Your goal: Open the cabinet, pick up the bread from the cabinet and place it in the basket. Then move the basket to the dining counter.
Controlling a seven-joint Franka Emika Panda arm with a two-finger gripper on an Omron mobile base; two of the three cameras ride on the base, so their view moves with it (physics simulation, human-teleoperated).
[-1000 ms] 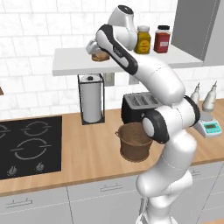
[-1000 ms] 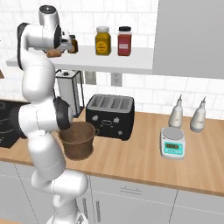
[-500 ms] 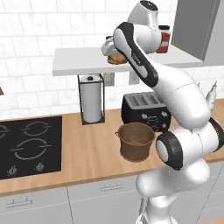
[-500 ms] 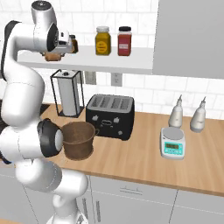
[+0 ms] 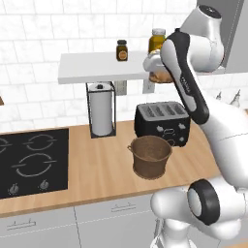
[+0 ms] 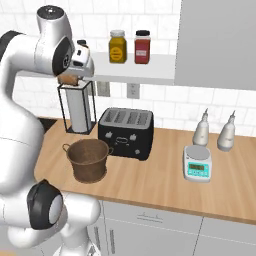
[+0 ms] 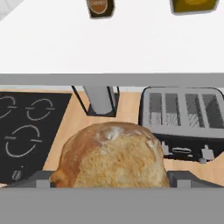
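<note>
The bread [image 7: 111,159], a golden-brown bun, sits between my fingers in the hand view. My gripper [image 5: 156,71] is shut on the bread [image 5: 159,76] and holds it in the air just in front of the white cabinet shelf [image 5: 97,72]. It hangs above the toaster. From the right side the gripper [image 6: 71,77] and the bread [image 6: 66,80] hang above the paper-towel holder. The dark-brown woven basket [image 5: 151,156] stands on the wooden worktop below, in front of the toaster; it also shows in the right base view [image 6: 88,159]. The dining counter is out of view.
A black toaster [image 5: 162,123] stands behind the basket, and a paper-towel holder [image 5: 101,110] to its left. Spice jars [image 6: 118,46] remain on the shelf. A black hob [image 5: 29,160] lies at the left. A kitchen scale [image 6: 197,163] and two bottles [image 6: 201,128] stand at the right, under the grey cabinet door [image 6: 217,42].
The arm has swung right and slightly down, carrying the bread off the shelf and out past its front edge. The basket and the other things have stayed put.
</note>
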